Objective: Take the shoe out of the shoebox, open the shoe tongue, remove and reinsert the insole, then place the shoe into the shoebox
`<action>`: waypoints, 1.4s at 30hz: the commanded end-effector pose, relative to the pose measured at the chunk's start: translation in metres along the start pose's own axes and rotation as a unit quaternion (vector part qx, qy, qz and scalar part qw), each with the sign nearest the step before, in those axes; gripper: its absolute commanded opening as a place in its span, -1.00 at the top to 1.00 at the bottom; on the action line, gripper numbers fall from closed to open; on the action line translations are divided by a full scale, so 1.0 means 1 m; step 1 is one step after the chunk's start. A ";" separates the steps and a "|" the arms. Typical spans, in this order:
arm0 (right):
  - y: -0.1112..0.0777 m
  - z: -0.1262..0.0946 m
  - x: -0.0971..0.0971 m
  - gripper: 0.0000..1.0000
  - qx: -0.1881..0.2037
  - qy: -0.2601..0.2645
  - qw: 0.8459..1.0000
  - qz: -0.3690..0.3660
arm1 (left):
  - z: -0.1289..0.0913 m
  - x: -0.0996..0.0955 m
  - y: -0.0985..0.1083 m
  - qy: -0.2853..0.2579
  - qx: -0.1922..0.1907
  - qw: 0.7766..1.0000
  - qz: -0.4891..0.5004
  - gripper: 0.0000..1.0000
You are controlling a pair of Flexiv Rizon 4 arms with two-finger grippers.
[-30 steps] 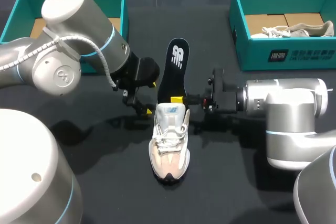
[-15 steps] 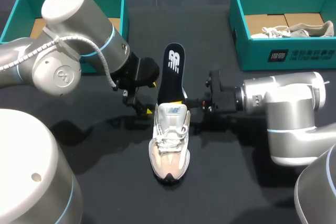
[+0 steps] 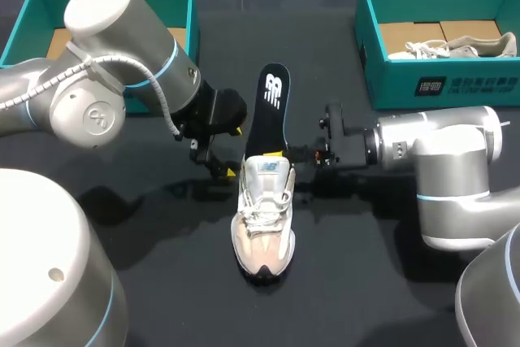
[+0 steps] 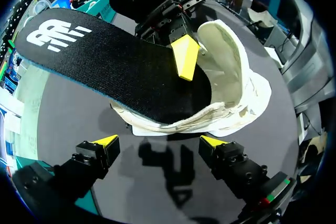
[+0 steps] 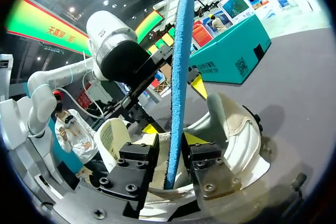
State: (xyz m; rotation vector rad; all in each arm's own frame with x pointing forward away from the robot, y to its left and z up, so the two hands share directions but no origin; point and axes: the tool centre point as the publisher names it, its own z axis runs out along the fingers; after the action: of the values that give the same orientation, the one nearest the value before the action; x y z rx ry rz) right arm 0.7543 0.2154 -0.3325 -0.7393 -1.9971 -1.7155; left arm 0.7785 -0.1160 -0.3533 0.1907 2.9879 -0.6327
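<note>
A pale sneaker stands on the black table, toe toward the front. A black insole with a white logo sticks up out of its heel opening and leans back. My right gripper comes in from the right at the heel. In the right wrist view the insole's blue edge stands between its fingers, with a thin gap on one side, so it is open. My left gripper sits just left of the heel, open and holding nothing. Ahead of my left gripper are the shoe, the insole and the right gripper.
A teal shoebox stands at the back left behind my left arm. A second teal shoebox at the back right holds another pale shoe. Bare table lies in front of the sneaker.
The insole tipped slightly left, then back right. My right gripper's fingers have parted a little around it, and the right arm shifted slightly. The left arm has not moved.
</note>
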 end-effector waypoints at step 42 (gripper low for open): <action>0.001 0.010 -0.004 1.00 0.021 0.023 0.999 0.035 | 0.000 0.001 0.000 -0.001 -0.001 1.000 0.000 -1.00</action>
State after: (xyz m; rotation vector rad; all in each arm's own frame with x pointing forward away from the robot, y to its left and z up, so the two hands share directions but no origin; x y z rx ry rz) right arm 0.7667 0.2227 -0.3323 -0.7263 -1.9457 -1.6283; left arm 0.7785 -0.1160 -0.3533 0.1908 2.9879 -0.6327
